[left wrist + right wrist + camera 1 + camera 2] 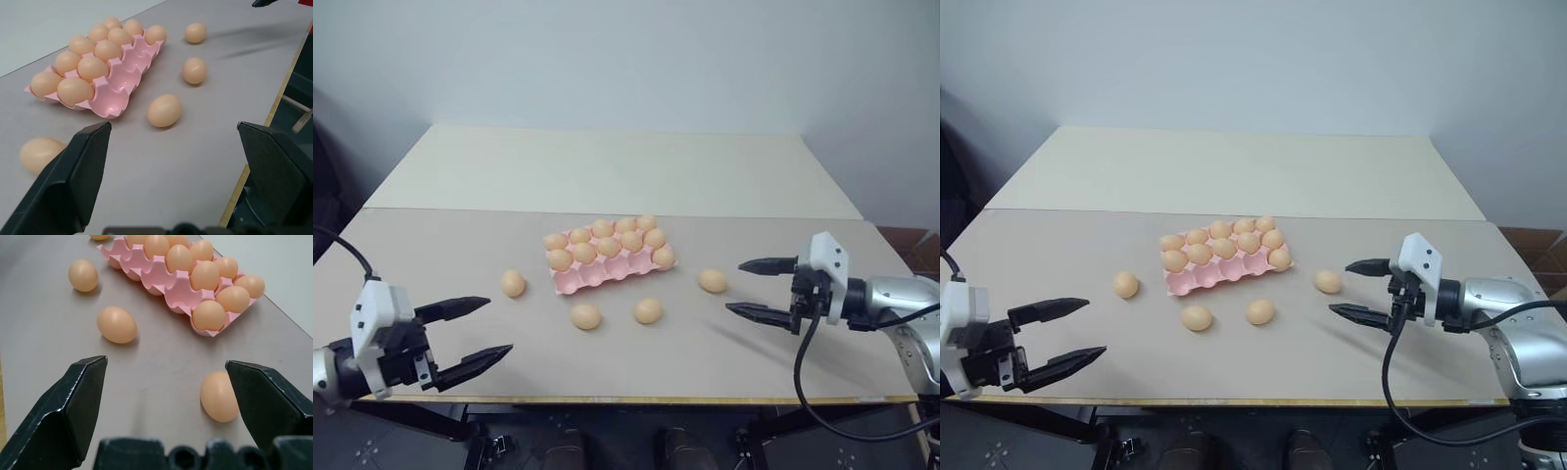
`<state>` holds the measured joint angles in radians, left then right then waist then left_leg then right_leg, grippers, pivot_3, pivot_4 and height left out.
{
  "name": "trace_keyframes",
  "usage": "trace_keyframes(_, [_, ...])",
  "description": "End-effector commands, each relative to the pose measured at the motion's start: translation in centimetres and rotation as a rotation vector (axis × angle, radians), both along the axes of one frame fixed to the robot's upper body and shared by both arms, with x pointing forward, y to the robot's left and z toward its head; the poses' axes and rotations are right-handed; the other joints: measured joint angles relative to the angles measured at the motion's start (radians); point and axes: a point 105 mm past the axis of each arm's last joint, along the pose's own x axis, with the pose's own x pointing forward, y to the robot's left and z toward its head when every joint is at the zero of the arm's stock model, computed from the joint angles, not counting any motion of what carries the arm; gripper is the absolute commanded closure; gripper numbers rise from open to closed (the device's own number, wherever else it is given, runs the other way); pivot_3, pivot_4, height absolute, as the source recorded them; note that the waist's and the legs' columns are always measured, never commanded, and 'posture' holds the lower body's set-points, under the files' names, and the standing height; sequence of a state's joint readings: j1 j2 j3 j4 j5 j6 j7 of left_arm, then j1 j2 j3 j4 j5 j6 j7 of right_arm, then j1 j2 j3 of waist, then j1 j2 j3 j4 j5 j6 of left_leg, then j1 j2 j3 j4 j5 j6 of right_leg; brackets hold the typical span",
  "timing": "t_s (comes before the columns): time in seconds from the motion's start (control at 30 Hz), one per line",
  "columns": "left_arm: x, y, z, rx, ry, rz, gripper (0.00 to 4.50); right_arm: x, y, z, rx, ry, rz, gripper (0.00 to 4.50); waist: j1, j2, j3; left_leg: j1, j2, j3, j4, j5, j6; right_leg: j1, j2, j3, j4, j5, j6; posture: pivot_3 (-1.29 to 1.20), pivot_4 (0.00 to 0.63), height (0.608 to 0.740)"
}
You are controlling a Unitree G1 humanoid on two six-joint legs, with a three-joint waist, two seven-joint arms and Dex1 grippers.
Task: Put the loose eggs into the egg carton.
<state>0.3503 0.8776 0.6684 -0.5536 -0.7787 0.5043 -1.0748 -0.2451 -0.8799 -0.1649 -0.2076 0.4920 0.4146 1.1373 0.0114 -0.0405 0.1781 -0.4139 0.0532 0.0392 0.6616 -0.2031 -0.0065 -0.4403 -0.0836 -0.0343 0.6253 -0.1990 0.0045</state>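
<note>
Both grippers hang with fingers spread wide and nothing between them: the left gripper point(470, 333) at lower left of the head view, the right gripper point(759, 287) at right. At centre, the pink egg carton point(597, 277) holds eggs in its two far rows; the near row's cups are bare except the right-end one, which holds an egg. Four loose eggs point(585, 316) lie on the table point(431, 264) around its near side.

I see soft, even light from above, with no glare on the worktop point(431, 264). The eggs point(116, 324) cast faint shadows, and close up the wrist views blur slightly.
</note>
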Motion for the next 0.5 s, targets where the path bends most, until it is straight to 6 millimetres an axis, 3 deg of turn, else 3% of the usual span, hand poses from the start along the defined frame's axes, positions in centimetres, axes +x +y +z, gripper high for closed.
trace_keyframes(0.03, [0.24,-0.01,0.49,-0.01,-0.018,0.009,0.01,-0.19,-0.15,1.3,-0.013,-0.06,0.01,0.0,0.0,0.0,0.0,0.0,0.0,0.0,0.0,0.0,0.0,0.0,0.0,0.0,0.0,0.0,0.0,0.0,0.15,0.74])
trace_keyframes(0.5, [0.5,0.06,0.81,0.016,-0.032,0.012,0.01,0.07,-0.31,1.31,-0.038,-0.054,0.025,0.0,0.0,0.0,0.0,0.0,0.0,0.0,0.0,0.0,0.0,0.0,0.0,0.0,0.0,0.0,0.0,0.0,0.15,0.74])
